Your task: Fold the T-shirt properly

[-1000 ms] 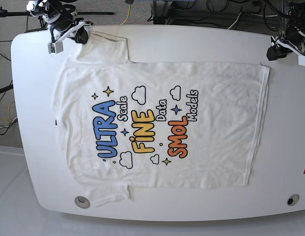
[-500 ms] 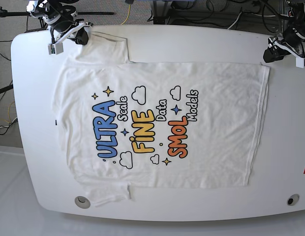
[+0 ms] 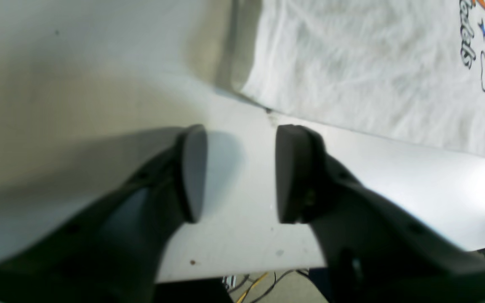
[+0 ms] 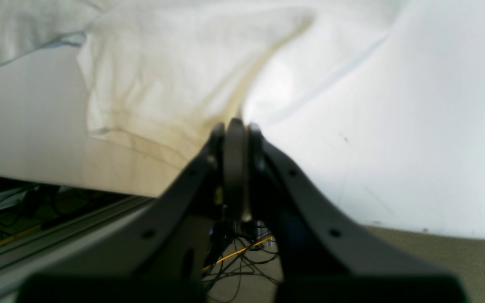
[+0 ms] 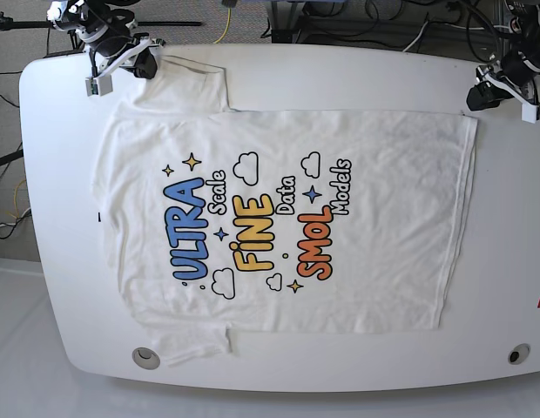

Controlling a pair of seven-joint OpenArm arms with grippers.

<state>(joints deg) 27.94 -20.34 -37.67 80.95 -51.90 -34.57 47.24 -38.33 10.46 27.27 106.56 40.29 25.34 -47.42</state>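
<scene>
On the bench: the large white short-sleeved cotton T-shirt [image 5: 287, 222] printed with blue "ULTRA", yellow "FINE" and orange "SMOL" lies spread flat, print up, across the white rounded bench [image 5: 340, 70].
Progress: no fold shows anywhere; body and both sleeves lie open, so the task looks to be at its very start.
Right gripper: the right gripper [image 4: 235, 126] has its jaws pressed together, and the cloth of the far sleeve [image 4: 162, 75] rises in a ridge straight ahead of its tips; it seems to pinch the sleeve edge, though the contact itself is hidden.
Left gripper: the left gripper [image 3: 240, 172] stands spread over bare bench, holding nothing; the hem corner [image 3: 263, 99] of the shirt lies just ahead of its tips, apart from them.
Left to do: by my judgement, take the hem corner, then make every fold: sides in, sleeves over, bottom up.
</scene>
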